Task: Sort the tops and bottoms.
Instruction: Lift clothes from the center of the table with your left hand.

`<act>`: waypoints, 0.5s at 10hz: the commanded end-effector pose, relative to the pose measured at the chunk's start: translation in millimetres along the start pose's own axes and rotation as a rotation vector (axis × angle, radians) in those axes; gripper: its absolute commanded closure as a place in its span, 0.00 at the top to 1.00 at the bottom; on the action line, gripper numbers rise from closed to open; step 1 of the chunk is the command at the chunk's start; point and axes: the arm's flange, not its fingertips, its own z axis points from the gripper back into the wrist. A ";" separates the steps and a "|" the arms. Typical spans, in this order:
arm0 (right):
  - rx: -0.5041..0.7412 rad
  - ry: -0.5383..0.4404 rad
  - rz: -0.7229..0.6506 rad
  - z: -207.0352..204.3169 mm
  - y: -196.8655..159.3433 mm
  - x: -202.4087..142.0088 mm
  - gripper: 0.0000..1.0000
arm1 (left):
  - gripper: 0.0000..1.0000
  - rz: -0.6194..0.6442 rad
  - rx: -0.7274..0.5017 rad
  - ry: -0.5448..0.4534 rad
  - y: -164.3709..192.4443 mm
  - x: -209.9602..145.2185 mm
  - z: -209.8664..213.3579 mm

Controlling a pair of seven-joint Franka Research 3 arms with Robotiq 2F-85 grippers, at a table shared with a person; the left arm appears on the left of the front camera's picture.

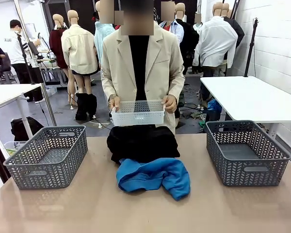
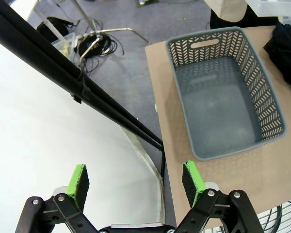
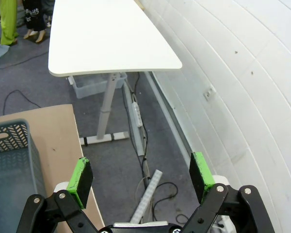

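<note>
Table: light brown top [image 1: 87, 208] across the foreground, with a person at its far side.
Left basket: grey plastic with herringbone cut-outs [image 1: 44, 170], standing near the table's left edge; its bare floor shows from above in the left wrist view.
Right basket: a matching grey one [image 1: 242, 170], near the table's right edge.
White basket: smaller, mesh-walled [image 1: 138, 116], held level at waist height by the person, above the table's far edge.
Person: stands mid-table at the far side, in a beige lapelled jacket [image 1: 160, 63] over a black top.
Side table: white top [image 1: 252, 97] behind the right basket, beside a white brick wall [image 1: 281, 39].
Floor: grey, with coils of black cable [image 2: 94, 43] near the table's corner.
</note>
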 end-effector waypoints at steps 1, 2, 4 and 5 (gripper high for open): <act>0.001 0.003 0.007 -1.1 -1.9 -1.3 1.00 | 1.00 0.000 0.003 -0.013 1.5 0.4 -0.1; 0.001 0.003 0.007 -1.1 -1.9 -1.3 1.00 | 1.00 0.000 0.003 -0.013 1.5 0.4 -0.1; 0.001 0.003 0.007 -1.1 -1.9 -1.3 1.00 | 1.00 0.000 0.003 -0.013 1.5 0.4 -0.1; 0.001 0.003 0.007 -1.1 -1.9 -1.3 1.00 | 1.00 0.000 0.003 -0.013 1.5 0.4 -0.1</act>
